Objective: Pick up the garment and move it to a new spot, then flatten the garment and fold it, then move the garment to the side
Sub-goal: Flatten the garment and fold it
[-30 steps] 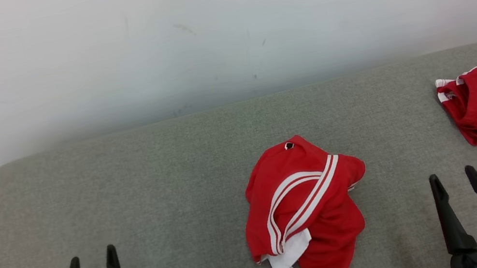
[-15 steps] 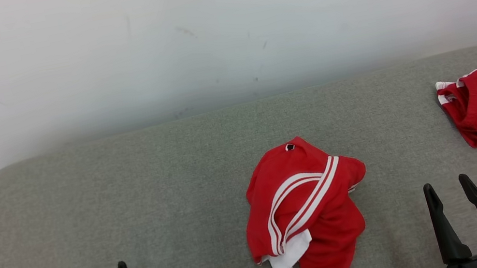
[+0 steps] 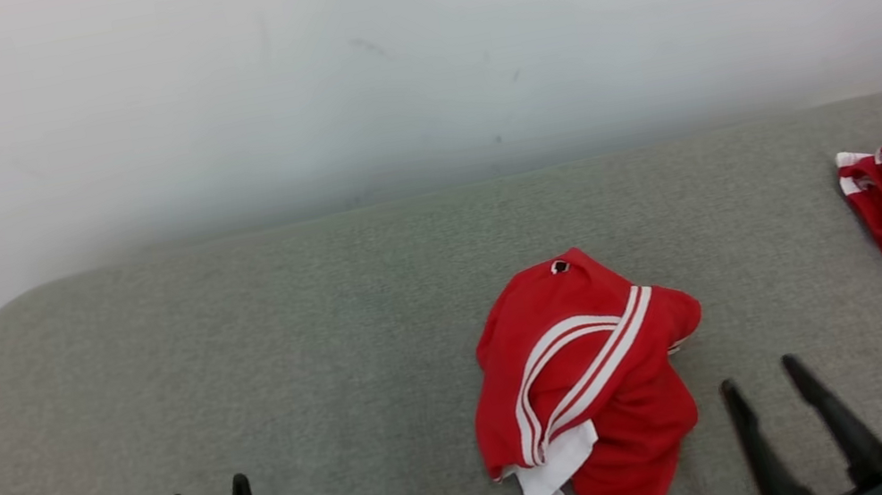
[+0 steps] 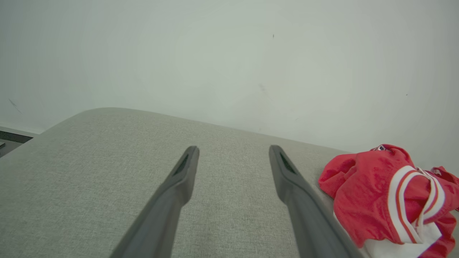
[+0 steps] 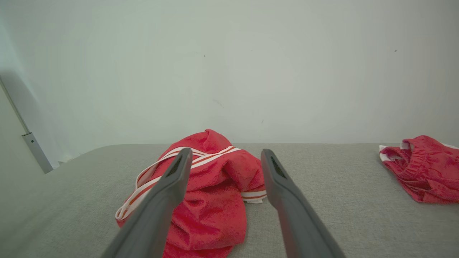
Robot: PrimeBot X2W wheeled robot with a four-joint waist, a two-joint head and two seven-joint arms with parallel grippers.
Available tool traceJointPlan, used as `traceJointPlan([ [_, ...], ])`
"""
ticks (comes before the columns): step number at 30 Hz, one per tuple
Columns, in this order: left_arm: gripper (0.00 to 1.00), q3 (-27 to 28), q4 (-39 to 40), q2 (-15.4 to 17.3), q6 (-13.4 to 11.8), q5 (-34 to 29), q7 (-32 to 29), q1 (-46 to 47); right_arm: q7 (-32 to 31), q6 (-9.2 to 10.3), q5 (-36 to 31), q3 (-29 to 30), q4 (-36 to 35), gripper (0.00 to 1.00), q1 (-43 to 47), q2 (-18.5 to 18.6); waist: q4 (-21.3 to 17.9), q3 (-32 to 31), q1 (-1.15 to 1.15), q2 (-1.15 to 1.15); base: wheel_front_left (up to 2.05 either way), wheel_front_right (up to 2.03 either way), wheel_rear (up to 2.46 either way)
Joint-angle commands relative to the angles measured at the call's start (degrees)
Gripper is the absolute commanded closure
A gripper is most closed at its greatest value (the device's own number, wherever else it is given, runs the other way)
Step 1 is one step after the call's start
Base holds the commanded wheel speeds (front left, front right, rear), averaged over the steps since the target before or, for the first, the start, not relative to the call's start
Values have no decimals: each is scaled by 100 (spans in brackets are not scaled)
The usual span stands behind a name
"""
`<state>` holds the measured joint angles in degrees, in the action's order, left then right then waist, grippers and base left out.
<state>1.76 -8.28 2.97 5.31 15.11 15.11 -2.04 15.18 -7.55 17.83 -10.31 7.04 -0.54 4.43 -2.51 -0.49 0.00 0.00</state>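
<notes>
Right hand (image 3: 758, 373), spread and empty, has slid in just beside your red garment (image 3: 585, 367).
Left hand (image 3: 207, 490), also released, sits well apart from it; pickup not begun.

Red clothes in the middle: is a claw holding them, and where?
No, nothing is held. The left claw and right claw are both open and apart from the red garment.

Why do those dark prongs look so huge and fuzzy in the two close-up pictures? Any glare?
Left wrist view: the left hand's fingers sit close to the lens, so they loom large with soft edges. Right wrist view: same, while the red garment stays sharper. Head view: soft, even light, no glare, faint shadows on the cushion.
</notes>
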Motion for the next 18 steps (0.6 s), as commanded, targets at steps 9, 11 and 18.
traceJointPlan([
  [9,0,-91,-179,3,48,67,1,161,-481,13,878,-1703,635,0,-428,312,679,36,0,0,0,0,0],
  [11,0,-134,-194,2,35,85,1,173,-581,13,1029,-1889,774,0,-530,313,828,49,0,0,0,0,0],
  [18,0,-229,-243,2,9,161,1,221,-880,13,1341,-2044,1480,0,-881,212,1255,109,0,0,0,0,0],
])
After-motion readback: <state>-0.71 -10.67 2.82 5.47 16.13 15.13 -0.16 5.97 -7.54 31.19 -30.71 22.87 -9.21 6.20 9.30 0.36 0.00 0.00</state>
